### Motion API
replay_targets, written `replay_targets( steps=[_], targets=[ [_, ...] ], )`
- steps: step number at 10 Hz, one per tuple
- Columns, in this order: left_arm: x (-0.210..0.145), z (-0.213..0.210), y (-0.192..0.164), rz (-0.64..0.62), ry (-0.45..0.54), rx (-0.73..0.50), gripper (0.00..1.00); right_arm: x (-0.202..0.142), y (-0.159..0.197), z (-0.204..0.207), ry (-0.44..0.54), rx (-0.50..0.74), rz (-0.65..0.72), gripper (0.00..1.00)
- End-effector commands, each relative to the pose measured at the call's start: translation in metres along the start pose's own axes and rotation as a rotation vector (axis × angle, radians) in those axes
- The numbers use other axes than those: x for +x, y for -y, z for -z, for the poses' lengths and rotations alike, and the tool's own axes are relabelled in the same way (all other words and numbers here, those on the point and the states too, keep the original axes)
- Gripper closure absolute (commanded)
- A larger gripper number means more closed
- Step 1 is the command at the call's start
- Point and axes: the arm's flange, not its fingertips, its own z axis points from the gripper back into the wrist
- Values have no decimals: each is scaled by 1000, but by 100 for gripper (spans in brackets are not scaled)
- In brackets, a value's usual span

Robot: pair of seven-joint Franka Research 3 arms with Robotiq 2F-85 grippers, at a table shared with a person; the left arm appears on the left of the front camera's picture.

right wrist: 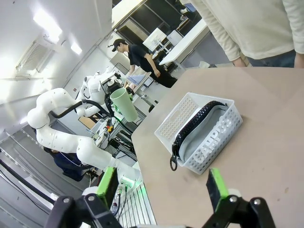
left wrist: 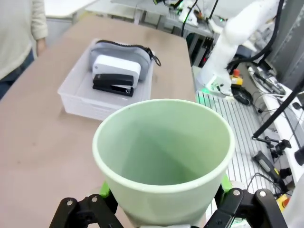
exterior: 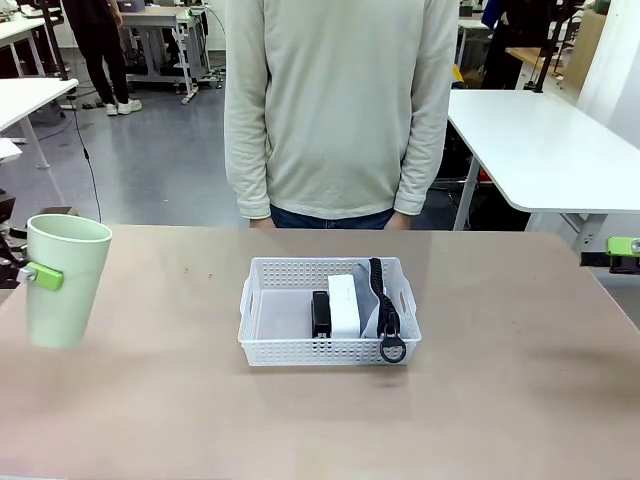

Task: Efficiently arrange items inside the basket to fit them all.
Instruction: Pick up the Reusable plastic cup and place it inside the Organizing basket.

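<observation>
While the person is standing with arms down at the far side of the table, the front view is showing the left gripper (exterior: 42,274) clamping the pale green tumbler (exterior: 64,280) upright and clear of the table (exterior: 150,400), well to the left of the basket (exterior: 327,350). Inside it, the black stapler (exterior: 321,313), the small white box (exterior: 345,305) and the grey zip pouch (exterior: 378,305) are crowding the right half, leaving the left half bare.

Looking down the left wrist view, the tumbler's (left wrist: 164,156) open mouth is facing the camera, gripped between the green pads (left wrist: 105,190); the basket (left wrist: 76,95) is lying ahead, its free space on the stapler's (left wrist: 113,84) side.

Over in the right wrist view, the right gripper (right wrist: 161,190) is hanging released with nothing between its fingers, off the table edge, the pouch (right wrist: 206,137) standing against the basket's (right wrist: 178,118) near wall.

My judgement: bring the tumbler over that bare left half, lower it straight, and let go only once its base is sitting flat.
</observation>
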Motion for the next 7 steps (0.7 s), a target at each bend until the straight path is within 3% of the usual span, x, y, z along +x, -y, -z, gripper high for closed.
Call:
replay_targets(
  steps=[1,2,3,4,5,6,7],
  targets=[
    [6,-3,-10,-2,38,3,14,-2,-4,-1,-15,-9,12,0],
    [0,0,0,0,0,0,9,-2,-4,-1,-15,-9,12,0],
    [42,33,0,-199,-26,239,9,-2,-4,-1,-15,-9,12,0],
    [86,68,4,-365,137,237,9,-2,-4,-1,-15,-9,12,0],
    [115,103,5,-398,69,290,9,-2,-4,-1,-15,-9,12,0],
    [133,137,-2,-467,-10,262,9,-2,-4,-1,-15,-9,12,0],
    [148,162,-19,-621,-19,276,9,-2,-4,-1,-15,-9,12,0]
  ],
)
